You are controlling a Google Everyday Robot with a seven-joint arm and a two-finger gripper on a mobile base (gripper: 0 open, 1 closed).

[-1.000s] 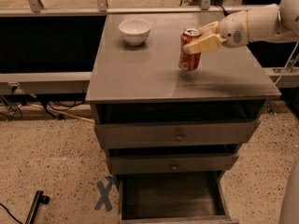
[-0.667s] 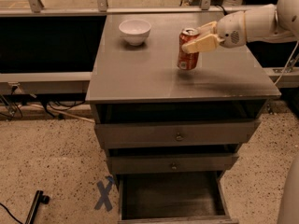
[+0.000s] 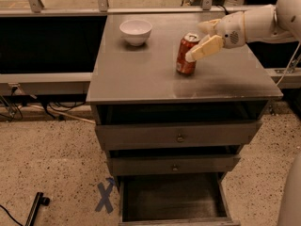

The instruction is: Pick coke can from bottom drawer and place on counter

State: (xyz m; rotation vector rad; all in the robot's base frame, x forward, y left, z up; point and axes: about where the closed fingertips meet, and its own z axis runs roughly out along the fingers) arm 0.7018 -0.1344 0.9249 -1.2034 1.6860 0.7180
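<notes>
The red coke can (image 3: 185, 55) stands upright on the grey counter (image 3: 141, 74), right of the middle. My gripper (image 3: 195, 41) reaches in from the right at the can's upper half. One cream finger (image 3: 204, 47) lies across the can's near right side and the other finger (image 3: 207, 26) is behind it. The gripper is open around the can. The bottom drawer (image 3: 171, 199) is pulled out below and shows a dark bare floor.
A white bowl (image 3: 136, 31) sits at the counter's back left. Two wider grey drawers with knobs (image 3: 179, 137) are slightly ajar above the bottom one. A blue X mark (image 3: 104, 197) and a black tool (image 3: 35, 208) lie on the speckled floor.
The can has moved slightly down and my gripper has opened; the can's base now rests on the counter.
</notes>
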